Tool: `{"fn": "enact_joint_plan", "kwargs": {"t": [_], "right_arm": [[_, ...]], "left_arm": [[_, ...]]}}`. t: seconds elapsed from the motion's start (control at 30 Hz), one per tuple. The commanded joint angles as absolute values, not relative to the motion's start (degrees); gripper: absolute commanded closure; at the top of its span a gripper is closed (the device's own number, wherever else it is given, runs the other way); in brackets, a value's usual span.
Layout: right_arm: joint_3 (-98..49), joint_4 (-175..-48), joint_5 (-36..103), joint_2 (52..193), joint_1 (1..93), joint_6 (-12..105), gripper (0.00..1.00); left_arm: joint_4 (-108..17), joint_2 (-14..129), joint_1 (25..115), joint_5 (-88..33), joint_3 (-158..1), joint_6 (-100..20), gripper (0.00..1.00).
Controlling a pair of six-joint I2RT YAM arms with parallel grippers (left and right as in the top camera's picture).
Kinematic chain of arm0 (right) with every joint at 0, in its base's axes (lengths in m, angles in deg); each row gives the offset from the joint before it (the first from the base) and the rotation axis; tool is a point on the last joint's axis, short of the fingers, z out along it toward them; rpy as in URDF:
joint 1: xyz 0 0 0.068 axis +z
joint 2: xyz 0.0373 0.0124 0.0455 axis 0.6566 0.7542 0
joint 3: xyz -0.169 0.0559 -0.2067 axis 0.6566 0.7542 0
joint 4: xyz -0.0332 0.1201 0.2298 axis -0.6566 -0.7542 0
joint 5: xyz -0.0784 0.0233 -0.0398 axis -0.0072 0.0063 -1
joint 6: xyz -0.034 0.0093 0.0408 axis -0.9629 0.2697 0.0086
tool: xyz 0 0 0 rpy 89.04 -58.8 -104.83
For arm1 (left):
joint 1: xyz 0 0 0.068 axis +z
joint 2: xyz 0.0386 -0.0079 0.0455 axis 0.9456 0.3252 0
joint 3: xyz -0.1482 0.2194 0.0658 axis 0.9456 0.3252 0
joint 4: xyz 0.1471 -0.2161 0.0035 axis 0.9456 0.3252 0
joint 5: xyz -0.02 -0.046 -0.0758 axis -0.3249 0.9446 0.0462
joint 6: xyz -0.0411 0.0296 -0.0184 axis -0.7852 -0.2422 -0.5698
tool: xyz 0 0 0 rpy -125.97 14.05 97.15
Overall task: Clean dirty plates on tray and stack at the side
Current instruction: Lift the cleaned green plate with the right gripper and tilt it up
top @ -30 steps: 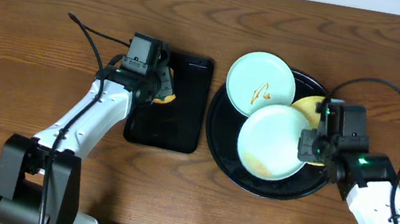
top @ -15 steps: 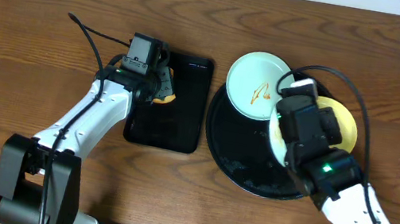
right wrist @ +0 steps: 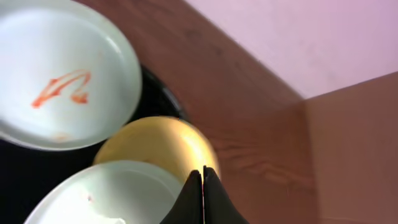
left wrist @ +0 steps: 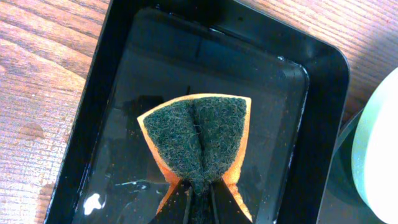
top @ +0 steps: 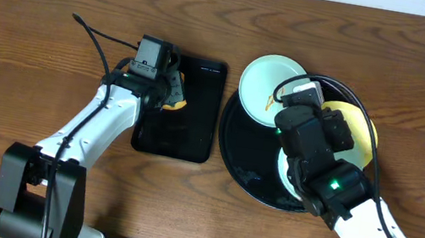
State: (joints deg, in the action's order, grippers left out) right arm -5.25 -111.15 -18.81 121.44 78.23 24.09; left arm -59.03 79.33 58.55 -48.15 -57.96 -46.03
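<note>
My right gripper (right wrist: 203,177) is shut on nothing above a pale blue plate (right wrist: 106,193) that lies in the round black tray (top: 237,153). In the overhead view my right arm (top: 316,140) covers most of this plate (top: 284,166). A second pale blue plate (top: 262,84) with an orange sauce smear leans on the tray's far rim and also shows in the right wrist view (right wrist: 62,74). The pale yellow plate (top: 362,130) lies at the tray's right side. My left gripper (left wrist: 200,193) is shut on an orange and green sponge (left wrist: 198,140).
The sponge hangs over a small rectangular black tray (top: 184,136), wet inside, left of the round tray. The table is bare wood to the far left and right. A pale wall (right wrist: 298,31) runs behind the table.
My right arm has swung left and up over the round tray, leaving the blue plate in the tray. The left arm and sponge have not moved.
</note>
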Motion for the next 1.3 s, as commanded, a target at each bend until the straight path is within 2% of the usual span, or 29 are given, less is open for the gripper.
{"fn": "enact_joint_plan", "kwargs": {"t": [0.0,0.1,0.2,0.27,0.37,0.47,0.73,0.93,1.27], "right_arm": [[-6.4,-112.9,-8.5,121.8,74.1,35.2,0.97],[-6.4,-114.9,0.6,121.8,68.8,40.6,0.90],[-6.4,-117.9,10.9,121.8,63.0,43.8,0.59],[-6.4,-120.9,16.6,121.8,59.4,46.7,0.53],[-6.3,-126.8,22.4,121.8,54.3,50.7,0.53],[-6.1,-131.7,23.5,121.9,50.6,50.7,0.46],[0.3,-131.2,23.6,121.9,45.7,50.6,0.55],[5.5,-123.9,23.6,121.9,45.1,48.3,0.55],[6.4,-122.0,19.0,121.9,45.1,51.3,0.56]], "left_arm": [[-58.9,79.9,58.7,-49.3,-58.7,-45.5,0.93],[-58.9,79.9,58.7,-49.2,-58.7,-45.5,0.93],[-58.9,79.9,58.7,-49.3,-58.7,-45.5,0.92],[-58.9,79.9,58.7,-49.3,-58.7,-45.5,0.92],[-58.9,79.9,58.7,-49.2,-58.7,-45.5,0.93],[-58.9,79.9,58.7,-49.3,-58.7,-45.5,0.93],[-58.9,79.9,58.7,-49.2,-58.7,-45.5,0.93],[-58.9,79.9,58.7,-49.2,-58.7,-45.5,0.93],[-58.8,79.9,58.7,-49.2,-58.7,-45.5,0.93]]}}
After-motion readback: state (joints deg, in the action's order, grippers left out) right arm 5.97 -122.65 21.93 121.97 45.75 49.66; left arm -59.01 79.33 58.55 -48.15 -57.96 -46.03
